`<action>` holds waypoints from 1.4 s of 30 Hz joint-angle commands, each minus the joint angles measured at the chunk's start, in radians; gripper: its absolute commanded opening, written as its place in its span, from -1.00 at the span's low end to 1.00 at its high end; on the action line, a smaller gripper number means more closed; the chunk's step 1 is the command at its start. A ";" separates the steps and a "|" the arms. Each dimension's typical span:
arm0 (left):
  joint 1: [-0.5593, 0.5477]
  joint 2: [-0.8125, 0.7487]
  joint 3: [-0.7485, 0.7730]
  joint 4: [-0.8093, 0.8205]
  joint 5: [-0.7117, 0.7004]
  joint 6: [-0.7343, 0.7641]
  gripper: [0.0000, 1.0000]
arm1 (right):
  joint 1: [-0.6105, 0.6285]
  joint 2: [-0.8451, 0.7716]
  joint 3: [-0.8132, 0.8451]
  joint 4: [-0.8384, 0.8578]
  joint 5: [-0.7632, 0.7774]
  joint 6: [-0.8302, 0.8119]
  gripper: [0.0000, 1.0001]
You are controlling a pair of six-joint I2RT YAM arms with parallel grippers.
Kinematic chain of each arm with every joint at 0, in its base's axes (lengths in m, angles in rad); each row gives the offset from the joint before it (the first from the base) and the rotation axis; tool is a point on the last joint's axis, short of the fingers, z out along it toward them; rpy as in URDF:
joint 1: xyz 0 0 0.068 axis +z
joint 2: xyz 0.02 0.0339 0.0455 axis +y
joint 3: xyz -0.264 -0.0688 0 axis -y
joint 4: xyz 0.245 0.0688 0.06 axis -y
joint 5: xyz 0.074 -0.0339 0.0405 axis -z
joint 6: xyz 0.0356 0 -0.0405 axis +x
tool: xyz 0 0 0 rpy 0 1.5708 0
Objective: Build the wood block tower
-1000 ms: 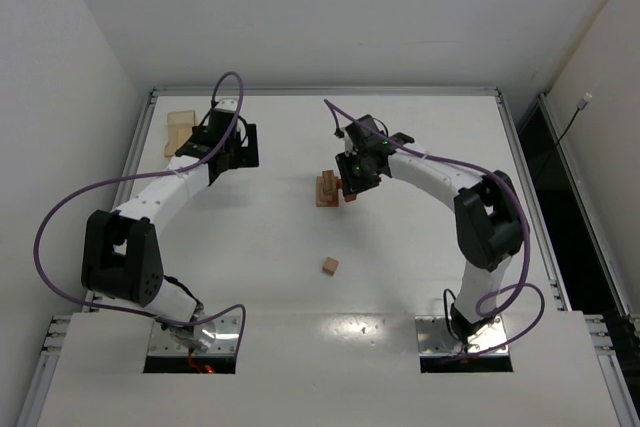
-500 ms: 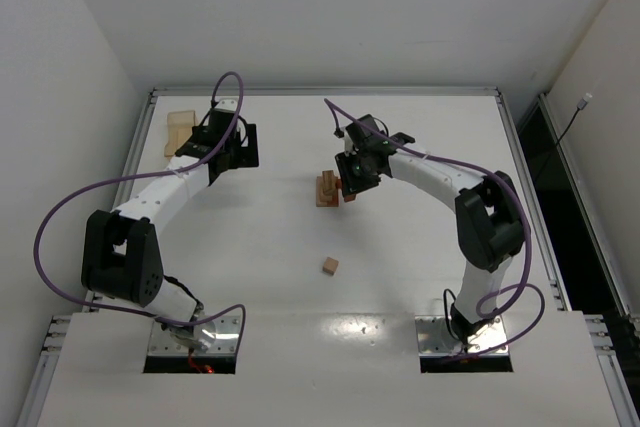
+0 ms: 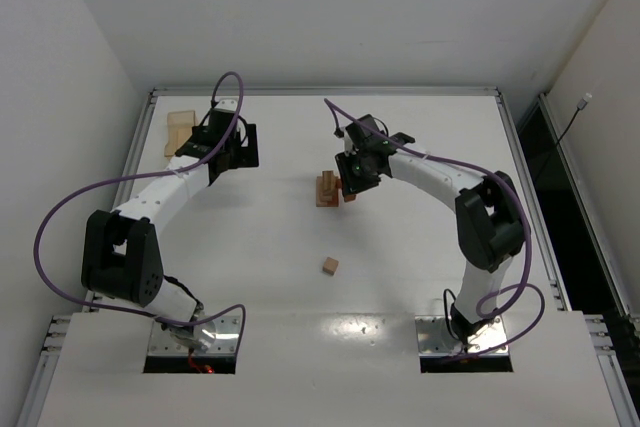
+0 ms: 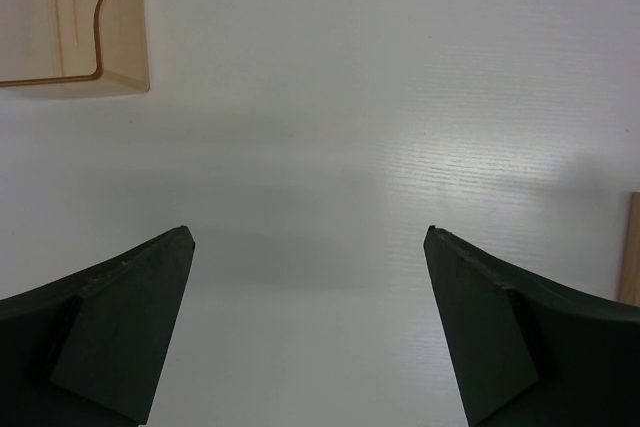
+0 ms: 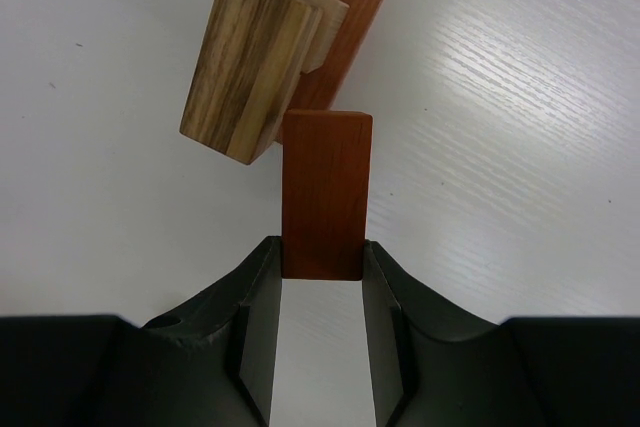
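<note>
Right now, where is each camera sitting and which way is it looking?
Top external: high above and behind the robot, looking down on the table; the left arm and right arm show, plus the tower.
Left wrist: on the left arm, looking down past the open left end effector at table and the tray corner.
Right wrist: on the right arm, looking down past the right end effector, shut on a reddish-brown block close to the tower.
Shared: top and right wrist show the tower; top and left wrist show the tray.

A flat pale wooden tray [image 3: 179,131] is laid on the white table [image 3: 400,267], at the far left corner of the table, near its metal edge.
</note>
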 commanded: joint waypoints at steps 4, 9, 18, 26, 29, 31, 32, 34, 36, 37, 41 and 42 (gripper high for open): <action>0.006 -0.045 -0.010 0.029 -0.032 -0.010 1.00 | -0.013 -0.115 -0.016 0.008 0.186 0.058 -1.00; 0.006 -0.045 -0.010 0.029 -0.052 -0.010 1.00 | -0.042 -0.129 0.067 -0.056 0.287 0.217 -1.00; 0.006 -0.054 -0.010 0.029 -0.072 -0.019 1.00 | 0.017 -0.003 0.295 -0.207 0.353 0.424 -1.00; 0.006 -0.054 -0.010 0.029 -0.072 -0.019 1.00 | 0.106 0.074 0.383 -0.216 0.353 0.447 -1.00; 0.006 -0.054 -0.010 0.029 -0.072 -0.019 1.00 | 0.141 0.086 0.401 -0.227 0.365 0.447 -1.00; 0.006 -0.054 -0.010 0.029 -0.072 -0.019 1.00 | 0.160 0.086 0.401 -0.227 0.376 0.437 -1.00; 0.006 -0.054 -0.010 0.029 -0.072 -0.019 1.00 | 0.160 0.086 0.401 -0.227 0.376 0.437 -1.00; 0.006 -0.054 -0.010 0.029 -0.072 -0.019 1.00 | 0.171 0.095 0.401 -0.218 0.376 0.437 -1.00; 0.006 -0.054 -0.010 0.029 -0.072 -0.019 1.00 | 0.171 0.105 0.401 -0.218 0.376 0.437 -1.00; 0.006 -0.054 -0.010 0.029 -0.072 -0.019 1.00 | 0.181 0.114 0.401 -0.218 0.376 0.437 -1.00; 0.006 -0.054 -0.010 0.029 -0.072 -0.019 1.00 | 0.191 0.126 0.411 -0.208 0.387 0.428 -1.00; 0.006 -0.054 -0.010 0.029 -0.072 -0.019 1.00 | 0.191 0.137 0.411 -0.208 0.396 0.418 -1.00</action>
